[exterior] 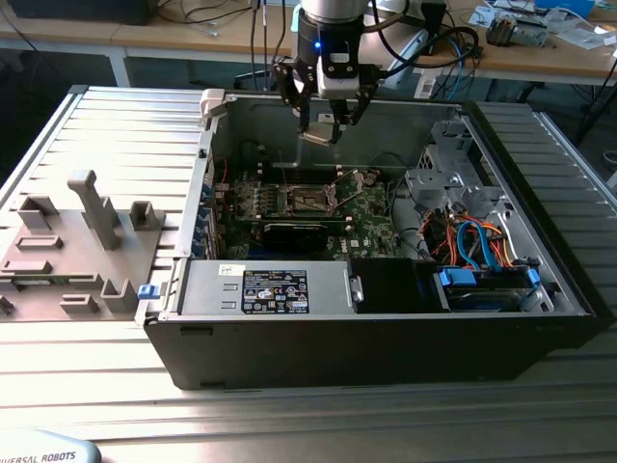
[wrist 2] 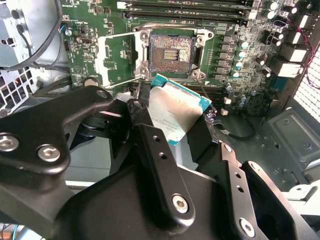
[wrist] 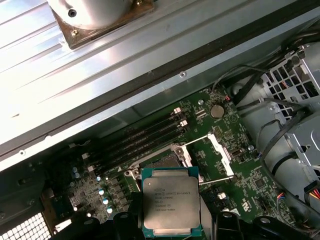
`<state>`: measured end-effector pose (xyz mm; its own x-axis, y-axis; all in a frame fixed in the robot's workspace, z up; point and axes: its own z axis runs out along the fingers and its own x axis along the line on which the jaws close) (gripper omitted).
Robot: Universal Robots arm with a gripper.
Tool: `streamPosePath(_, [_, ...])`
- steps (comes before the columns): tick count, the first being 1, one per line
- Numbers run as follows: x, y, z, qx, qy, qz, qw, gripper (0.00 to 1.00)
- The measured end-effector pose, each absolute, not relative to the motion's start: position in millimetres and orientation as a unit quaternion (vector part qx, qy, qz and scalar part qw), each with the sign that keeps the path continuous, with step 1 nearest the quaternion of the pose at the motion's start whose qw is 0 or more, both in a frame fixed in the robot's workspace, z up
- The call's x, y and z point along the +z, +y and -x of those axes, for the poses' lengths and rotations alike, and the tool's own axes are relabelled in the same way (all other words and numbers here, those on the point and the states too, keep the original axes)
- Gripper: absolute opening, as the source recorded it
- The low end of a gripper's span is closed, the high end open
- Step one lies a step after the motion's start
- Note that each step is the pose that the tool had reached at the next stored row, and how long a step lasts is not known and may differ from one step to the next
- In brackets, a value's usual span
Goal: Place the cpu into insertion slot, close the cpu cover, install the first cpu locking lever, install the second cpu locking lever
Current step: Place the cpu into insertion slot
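Observation:
My gripper (exterior: 319,125) hangs above the open computer case, shut on the cpu (exterior: 318,136), a small square chip with a silver-grey top. In both wrist views the cpu (wrist 2: 176,111) (wrist: 171,199) sits between the black fingers (wrist 2: 150,145), held in the air over the green motherboard (wrist 2: 235,30). The insertion slot (wrist 2: 170,50) (exterior: 310,200) lies below it, bare, its dark centre uncovered; the cpu hides part of the slot (wrist: 161,160) in the first wrist view. The cpu cover (wrist 2: 111,55) (wrist: 220,148) is swung open beside the slot. Two thin locking levers (wrist 2: 125,82) (wrist: 216,179) stand raised.
The case walls (exterior: 386,338) ring the board. A power supply (exterior: 275,289) sits at the front, a drive cage with blue and orange cables (exterior: 477,246) at the exterior view's right. A long black expansion card (exterior: 289,231) lies near the slot. Grey fixtures (exterior: 92,207) stand outside.

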<state>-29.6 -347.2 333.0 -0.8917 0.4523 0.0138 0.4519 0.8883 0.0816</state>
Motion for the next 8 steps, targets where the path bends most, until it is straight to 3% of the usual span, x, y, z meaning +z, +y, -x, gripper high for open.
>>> streamPosePath(8, [332.8, -347.2, 29.6, 0.041, 0.97, -0.239, 0.003, 0.54])
